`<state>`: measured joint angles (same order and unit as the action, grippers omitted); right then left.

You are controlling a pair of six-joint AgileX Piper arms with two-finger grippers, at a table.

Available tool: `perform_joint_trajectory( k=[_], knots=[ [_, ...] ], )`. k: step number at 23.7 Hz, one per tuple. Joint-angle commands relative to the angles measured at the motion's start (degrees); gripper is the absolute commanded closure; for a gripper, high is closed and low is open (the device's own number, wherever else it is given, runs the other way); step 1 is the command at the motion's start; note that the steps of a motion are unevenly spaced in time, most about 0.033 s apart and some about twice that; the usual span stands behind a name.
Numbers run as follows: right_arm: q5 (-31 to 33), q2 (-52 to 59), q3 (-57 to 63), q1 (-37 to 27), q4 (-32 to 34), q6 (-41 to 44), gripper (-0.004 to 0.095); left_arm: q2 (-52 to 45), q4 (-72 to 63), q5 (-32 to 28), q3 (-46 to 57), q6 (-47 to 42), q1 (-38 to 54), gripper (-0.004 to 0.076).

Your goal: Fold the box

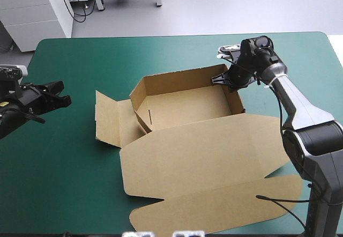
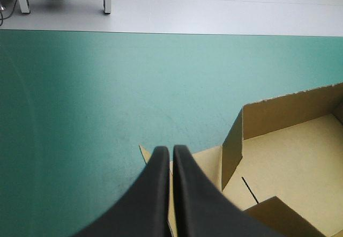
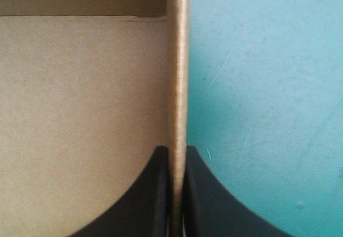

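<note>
1. Lying at the middle of the table (image 1: 300, 38), on the teal-green cover (image 1: 64, 172): the box (image 1: 182, 108), brown, formed as an open tray with its walls raised
2. The far wall (image 1: 177, 80) is stood upright along the tray's far side, and a short slit is seen in the floor near the left wall
3. The lid (image 1: 203, 151) is spread flat toward the near edge of the table, with its rounded tuck flap (image 1: 225, 205) laid nearest of all
4. One side flap (image 1: 107, 120) is folded out at the tray's left, with its outer part sticking up
5. The right gripper (image 3: 178, 152) is placed at the tray's far right corner. Its black fingers are all but closed and the right wall (image 3: 178, 60) is pinched between them. The tray's floor is seen to one side of the wall and bare cover to the other
6. The left gripper (image 2: 171, 150) is held over the left part of the table, apart from the box. Its fingers are pressed together tip to tip and nothing is gripped
</note>
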<state>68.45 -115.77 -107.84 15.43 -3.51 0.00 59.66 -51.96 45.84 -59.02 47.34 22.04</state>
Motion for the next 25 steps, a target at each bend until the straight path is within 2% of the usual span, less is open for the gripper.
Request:
perform_joint_trajectory(
  k=[1,2,8,11,17,20,25],
  knots=[
    [1.4,1.7,-2.5,-0.4,-1.1,0.0,0.0851,-0.6,-3.1,-2.1,-1.5,0.1,-0.1,0.0718],
    [1.4,1.7,-2.9,-0.4,-1.4,0.0,0.0799,-0.6,-3.1,-2.1,-1.5,0.1,-0.1,0.0718],
    [3.0,1.7,-6.1,-0.4,-1.1,0.0,0.0327,-0.6,-3.1,-0.9,-1.5,0.3,-0.1,0.0718],
    [3.0,2.3,-7.2,-0.4,-1.8,0.4,0.0207,-0.6,-3.1,-0.7,-1.5,0.3,-0.1,0.0718],
    [3.2,6.1,-7.2,-0.4,-2.6,2.1,0.0197,-0.6,-3.1,-0.7,-1.5,0.3,-0.1,0.0718],
    [3.2,13.0,-3.4,-0.2,-4.0,2.4,0.0197,-0.6,-3.1,-0.7,-1.5,0.3,-0.1,0.0718],
    [3.0,19.4,7.4,-0.2,1.1,2.0,0.0197,-0.6,-3.1,-0.8,-1.5,0.3,-0.1,0.0718]
  ],
)
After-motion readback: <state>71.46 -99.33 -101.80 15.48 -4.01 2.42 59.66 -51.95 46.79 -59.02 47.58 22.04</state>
